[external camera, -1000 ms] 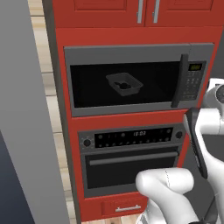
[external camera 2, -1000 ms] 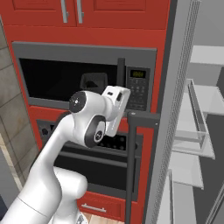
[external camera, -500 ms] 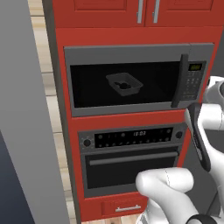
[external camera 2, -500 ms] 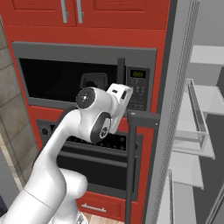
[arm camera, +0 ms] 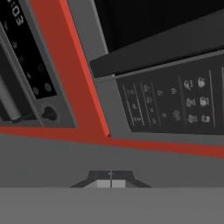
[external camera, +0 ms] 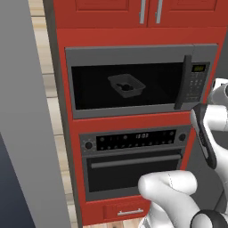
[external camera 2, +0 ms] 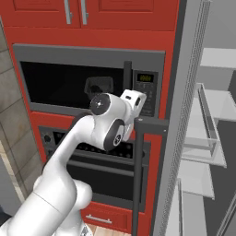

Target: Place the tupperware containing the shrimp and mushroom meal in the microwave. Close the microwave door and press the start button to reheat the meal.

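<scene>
gripper point(arm camera: 110, 183) fully closed, tips pressed together, nothing held; it sits close in front of the microwave point(external camera: 133, 53) keypad point(arm camera: 175, 107), by the lower rt corner. microwave door point(external camera: 124, 84) closed. tupperware point(external camera: 126, 85) w/ meal point(external camera: 128, 87) inside, seen thru the glass.

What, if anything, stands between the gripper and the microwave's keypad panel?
Nothing visible does. The shut gripper points at the keypad panel with open space between; the microwave door is closed, tupperware inside.
</scene>
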